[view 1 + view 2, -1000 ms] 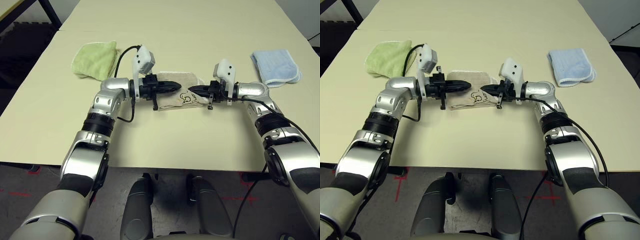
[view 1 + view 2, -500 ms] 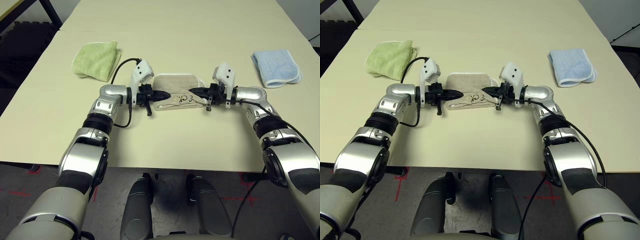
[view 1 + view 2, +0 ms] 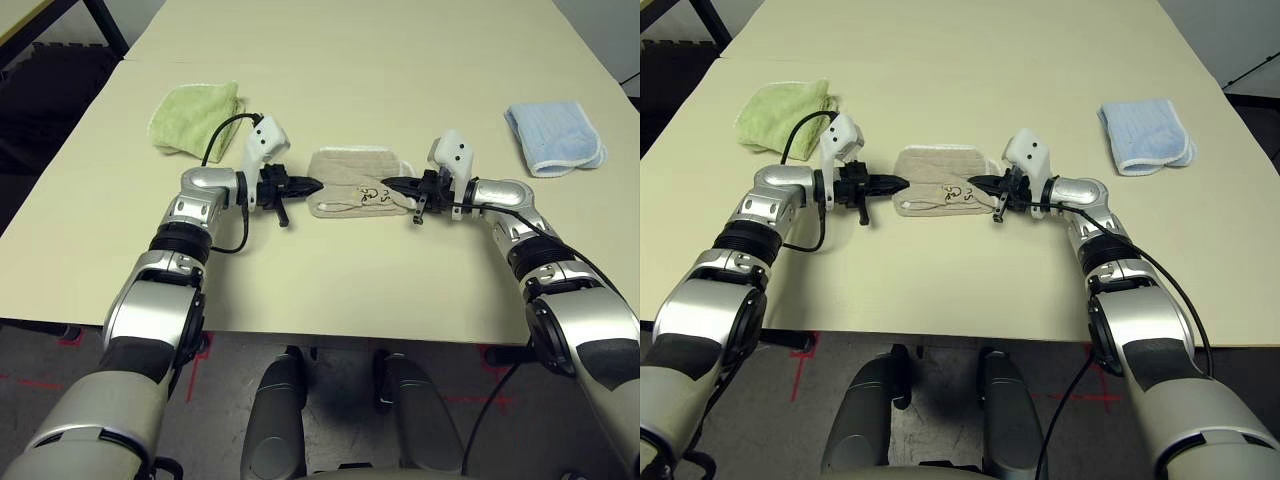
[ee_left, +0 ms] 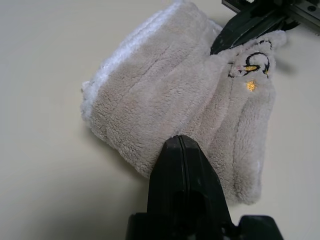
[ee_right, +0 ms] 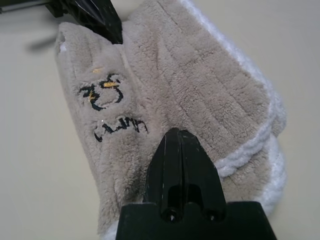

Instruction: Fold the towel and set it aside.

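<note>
The towel (image 3: 352, 172) lies folded into a small beige pad at the table's middle, with white piping along its far edge and its dark printed mark (image 5: 105, 92) facing up. My left gripper (image 3: 316, 184) is shut, its tip at the towel's left edge; in the left wrist view its fingers (image 4: 181, 150) are pressed together with cloth pinched at their tips. From the right comes my right gripper (image 3: 386, 183), also shut. Its tip (image 5: 175, 134) rests low over the towel's right part beside the mark. I cannot tell whether it pinches any cloth.
A folded lime-green cloth (image 3: 195, 118) lies at the far left of the table (image 3: 330, 270), a folded light-blue cloth (image 3: 555, 135) at the far right. Bare tabletop stretches in front of and behind the towel.
Both grippers have come down to the table. The left one has drawn back leftward. The towel now lies flatter and wider.
</note>
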`<move>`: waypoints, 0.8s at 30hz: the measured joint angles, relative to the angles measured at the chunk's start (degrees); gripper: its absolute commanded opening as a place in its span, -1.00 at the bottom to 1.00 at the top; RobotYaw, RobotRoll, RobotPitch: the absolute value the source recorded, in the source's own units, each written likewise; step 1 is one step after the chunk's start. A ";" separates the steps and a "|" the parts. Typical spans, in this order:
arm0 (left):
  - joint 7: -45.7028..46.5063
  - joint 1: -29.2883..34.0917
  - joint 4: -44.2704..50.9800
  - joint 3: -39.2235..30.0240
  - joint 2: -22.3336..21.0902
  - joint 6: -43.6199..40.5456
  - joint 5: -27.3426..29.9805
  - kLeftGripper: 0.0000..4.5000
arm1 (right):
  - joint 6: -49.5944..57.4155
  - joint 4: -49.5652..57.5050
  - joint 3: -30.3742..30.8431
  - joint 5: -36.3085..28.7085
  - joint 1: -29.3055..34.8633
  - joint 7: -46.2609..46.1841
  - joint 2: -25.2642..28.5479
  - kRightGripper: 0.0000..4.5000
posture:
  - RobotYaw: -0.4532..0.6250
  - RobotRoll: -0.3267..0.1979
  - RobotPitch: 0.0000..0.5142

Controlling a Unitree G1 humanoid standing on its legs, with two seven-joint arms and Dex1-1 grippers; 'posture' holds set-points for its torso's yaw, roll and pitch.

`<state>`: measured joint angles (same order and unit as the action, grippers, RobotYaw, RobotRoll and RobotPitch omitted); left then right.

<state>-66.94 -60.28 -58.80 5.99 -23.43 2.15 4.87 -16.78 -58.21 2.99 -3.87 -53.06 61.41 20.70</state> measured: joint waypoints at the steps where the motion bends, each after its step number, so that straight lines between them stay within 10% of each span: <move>1: 0.15 -0.05 -0.48 -0.21 0.18 0.18 -0.11 -0.98 | 0.87 1.27 -0.11 -0.37 0.70 0.10 -0.02 -1.00 | -0.26 0.25 -0.15; 14: 0.54 -1.76 -3.34 -0.54 0.12 2.53 -1.43 -0.98 | 15.84 21.73 0.63 -3.92 9.63 2.87 2.02 -1.00 | -0.26 0.25 -0.16; 24: -5.71 -1.82 0.57 -2.81 -1.67 1.94 0.15 -0.98 | 11.16 15.24 0.03 -3.47 4.44 -2.35 2.28 -1.00 | -0.26 0.25 -0.15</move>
<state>-72.64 -62.10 -58.23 3.18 -25.09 4.08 5.02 -5.62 -42.97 3.02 -7.34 -48.62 59.06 22.98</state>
